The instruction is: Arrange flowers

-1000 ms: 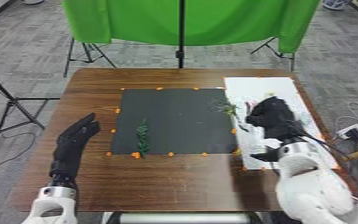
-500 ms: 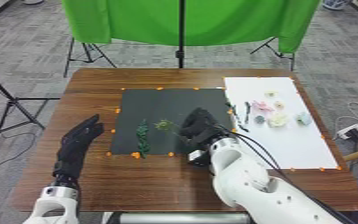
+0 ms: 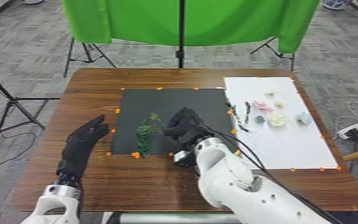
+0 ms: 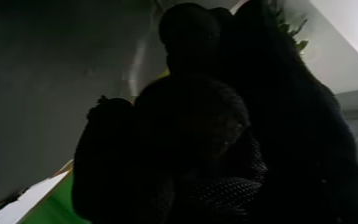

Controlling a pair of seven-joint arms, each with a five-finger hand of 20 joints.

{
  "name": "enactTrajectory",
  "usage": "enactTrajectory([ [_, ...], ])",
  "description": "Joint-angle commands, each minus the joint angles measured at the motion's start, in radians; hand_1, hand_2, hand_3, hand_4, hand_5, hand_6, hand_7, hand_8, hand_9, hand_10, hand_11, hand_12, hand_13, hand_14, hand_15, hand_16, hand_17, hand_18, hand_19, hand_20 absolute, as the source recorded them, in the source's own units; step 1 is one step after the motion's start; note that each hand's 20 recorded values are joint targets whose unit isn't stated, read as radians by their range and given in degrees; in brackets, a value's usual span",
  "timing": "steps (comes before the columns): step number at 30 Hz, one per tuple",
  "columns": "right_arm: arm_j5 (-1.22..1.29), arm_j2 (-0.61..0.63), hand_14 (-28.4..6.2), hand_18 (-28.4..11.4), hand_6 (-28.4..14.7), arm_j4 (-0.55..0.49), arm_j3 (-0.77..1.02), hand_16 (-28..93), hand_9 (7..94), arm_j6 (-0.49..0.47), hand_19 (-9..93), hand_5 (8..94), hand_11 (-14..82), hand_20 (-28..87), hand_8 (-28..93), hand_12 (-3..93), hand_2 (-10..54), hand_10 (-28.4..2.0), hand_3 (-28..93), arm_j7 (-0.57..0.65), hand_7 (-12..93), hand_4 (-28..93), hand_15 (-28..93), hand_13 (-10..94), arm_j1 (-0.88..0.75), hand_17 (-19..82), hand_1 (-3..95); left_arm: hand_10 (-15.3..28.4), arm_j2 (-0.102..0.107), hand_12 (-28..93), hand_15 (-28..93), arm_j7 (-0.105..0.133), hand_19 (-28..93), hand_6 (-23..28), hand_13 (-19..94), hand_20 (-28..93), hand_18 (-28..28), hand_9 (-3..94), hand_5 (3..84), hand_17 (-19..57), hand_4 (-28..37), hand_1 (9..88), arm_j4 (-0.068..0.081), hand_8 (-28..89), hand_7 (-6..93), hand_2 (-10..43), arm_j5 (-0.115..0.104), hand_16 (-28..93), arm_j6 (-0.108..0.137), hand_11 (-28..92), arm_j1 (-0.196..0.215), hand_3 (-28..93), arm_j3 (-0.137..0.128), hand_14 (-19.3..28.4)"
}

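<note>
My right hand [image 3: 184, 125] is over the dark grey mat [image 3: 171, 95] in the head view, shut on a thin green sprig [image 3: 155, 118] whose top sticks out beyond the fingertips. Left of it, a leafy green stem [image 3: 143, 137] lies lengthwise on the mat. The right wrist view has the right hand [image 4: 202, 115] with curled fingers and thumb, and a bit of greenery [image 4: 298, 35] behind them. My left hand [image 3: 84, 134] is raised over the table's left side, fingers straight and holding nothing.
On the white sheet [image 3: 286, 150] at the right lie a pink flower [image 3: 262, 106], a cream flower [image 3: 278, 119], a pale blue-green flower [image 3: 303, 118] and dark green stems [image 3: 246, 113]. Orange marks edge the mat and the sheet.
My right hand has moved left from the white sheet onto the dark mat, carrying the sprig beside the leafy stem. My left hand has shifted only slightly.
</note>
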Motion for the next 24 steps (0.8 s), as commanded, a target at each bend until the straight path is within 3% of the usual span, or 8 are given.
enactTrajectory([
  [1,-0.016,0.002,-1.6,-7.1,-2.9,-0.005,0.001,29,90.9,0.003,93,81.4,33.2,47,15,24.8,-9.5,-12.1,-28,-0.018,20,36,56,94,-0.012,71,84.1,11.7,-0.005,17,17,-0.024,5,3.0,29,20,14.0,40.2,41.0,-0.4,-20.6,24.8,0.004,-4,9.0,-7.2,0.004,6,-0.024,13,0.007,65,-0.005,16.0],
  [7,-0.014,0.014,-1.8,-7.2,-2.9,-0.013,0.013,29,90.7,-0.016,93,78.5,33.7,46,12,24.5,-9.5,-12.5,-27,-0.035,17,38,56,94,-0.024,70,79.6,11.8,-0.008,17,17,-0.031,5,3.1,29,20,14.0,40.2,40.9,-0.5,-20.6,24.7,0.006,-4,8.8,-7.3,0.006,6,-0.036,13,0.005,65,-0.006,16.0],
  [8,-0.013,0.014,-1.9,-7.2,-2.9,-0.014,0.016,29,90.7,-0.023,93,77.7,33.8,46,10,24.4,-9.5,-12.4,-21,-0.037,17,36,56,94,-0.026,70,75.8,11.8,-0.009,17,17,-0.030,5,3.1,29,20,14.0,40.2,40.9,-0.5,-20.6,24.7,0.005,-4,8.8,-7.3,0.007,6,-0.035,13,0.007,65,-0.007,16.0],
  [9,-0.015,0.017,-1.9,-7.2,-2.9,-0.015,0.016,29,90.7,-0.028,93,77.4,33.7,46,8,24.4,-9.5,-12.4,15,-0.038,17,10,56,94,-0.028,70,63.0,11.8,-0.008,17,17,-0.032,5,3.0,29,20,14.0,40.2,40.9,-0.5,-20.5,24.7,0.005,-4,8.8,-7.3,0.007,6,-0.034,13,0.008,65,-0.006,16.0],
  [10,-0.014,0.018,-2.0,-7.3,-2.8,-0.017,0.015,29,90.6,-0.031,93,77.2,33.9,46,6,24.5,-9.5,-12.4,40,-0.036,16,-8,56,94,-0.028,70,53.7,11.8,-0.008,17,17,-0.033,5,3.1,29,20,14.0,40.2,40.9,-0.5,-20.6,24.7,0.006,-4,8.8,-7.2,0.007,6,-0.035,13,0.006,65,-0.006,16.0],
  [12,-0.009,0.015,-2.1,-7.4,-2.8,-0.014,0.018,29,90.4,-0.033,93,76.3,34.2,46,-1,24.4,-9.5,-12.4,55,-0.040,16,-18,56,94,-0.029,70,47.4,11.8,-0.008,17,17,-0.032,5,3.0,29,20,14.0,40.3,40.9,-0.5,-20.6,24.9,0.007,-4,8.8,-7.2,0.007,6,-0.038,13,0.005,65,-0.007,16.0],
  [18,-0.078,0.038,-2.4,-8.0,-3.1,-0.043,0.055,29,90.3,-0.042,93,76.6,34.1,46,-7,24.2,-9.5,-12.7,61,-0.017,16,-16,55,94,-0.071,70,38.8,11.7,-0.009,17,17,-0.032,5,3.0,29,20,14.0,40.3,40.9,-0.5,-20.6,24.9,0.006,-4,8.8,-7.2,0.010,6,-0.041,13,0.007,65,-0.006,16.0],
  [24,-0.073,0.066,-3.0,-8.7,-3.3,-0.062,0.084,29,91.5,-0.136,93,79.4,34.1,47,-7,24.1,-3.3,-12.9,61,0.020,17,-13,56,94,-0.096,70,34.4,11.8,-0.011,17,17,-0.036,5,3.1,29,20,14.0,40.3,40.9,-0.6,-20.6,25.0,0.005,-4,8.8,-7.2,0.009,6,-0.041,13,0.012,65,-0.007,16.0],
])
